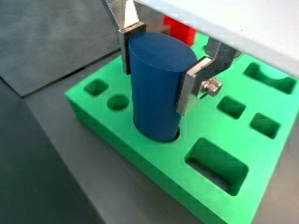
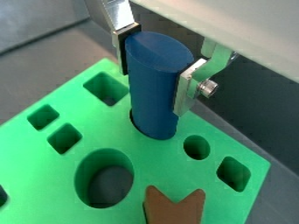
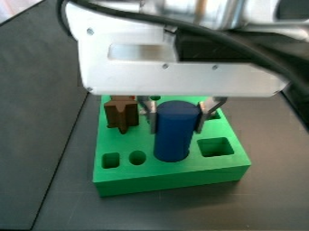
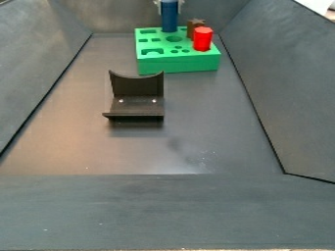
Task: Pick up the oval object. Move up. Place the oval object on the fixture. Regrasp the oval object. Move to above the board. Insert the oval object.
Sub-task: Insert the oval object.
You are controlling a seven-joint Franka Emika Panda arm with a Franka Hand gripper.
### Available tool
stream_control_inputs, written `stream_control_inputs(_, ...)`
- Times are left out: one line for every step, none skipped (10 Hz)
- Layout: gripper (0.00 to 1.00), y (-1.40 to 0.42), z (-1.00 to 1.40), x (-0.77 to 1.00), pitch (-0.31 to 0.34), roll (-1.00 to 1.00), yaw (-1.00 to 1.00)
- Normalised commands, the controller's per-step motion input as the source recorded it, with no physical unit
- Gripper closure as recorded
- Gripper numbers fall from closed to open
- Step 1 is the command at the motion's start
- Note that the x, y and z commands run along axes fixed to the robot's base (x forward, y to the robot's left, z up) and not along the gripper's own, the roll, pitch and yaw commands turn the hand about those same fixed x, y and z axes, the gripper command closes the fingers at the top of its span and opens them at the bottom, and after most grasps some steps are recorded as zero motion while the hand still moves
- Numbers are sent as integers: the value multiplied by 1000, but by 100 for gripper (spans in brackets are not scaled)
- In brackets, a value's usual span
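Oval object [image 1: 158, 83] in pincer [image 1: 162, 72] over board [image 1: 152, 162]

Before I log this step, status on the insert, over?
Claw over the board, shut on the oval object. Oval object upright, lower end in a board hole. Nothing in the way.

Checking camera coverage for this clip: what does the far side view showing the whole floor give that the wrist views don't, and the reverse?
Only the side view shows the fixture, standing empty on the floor well apart from the board. The wrist views show close up the gripper fingers flanking the oval object, its lower end in a board hole, and a brown peg. Both show the oval object upright on the board.
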Motion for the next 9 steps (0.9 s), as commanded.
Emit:
stream_control_inputs(100, -11, -60, 0, 0, 0, 0)
stream_control_inputs(100, -143, -623, -117, -106, 166, 0)
stream_control_inputs(100, -166, -809, -169, -104, 267, 20)
stream_control_inputs(100, -94, -760, -169, -67, 306, 77)
stream_control_inputs(100, -337, -649, 74, -107, 280, 114)
stream_control_inputs(100, -211, -749, 80, -113, 224, 86)
stream_control_inputs(100, -11, -260, -51, -171, 40, 29)
stream_control_inputs(100, 0, 0, 0, 6, 0, 0)
stream_control_inputs(100, 0, 0, 0, 0, 0, 0)
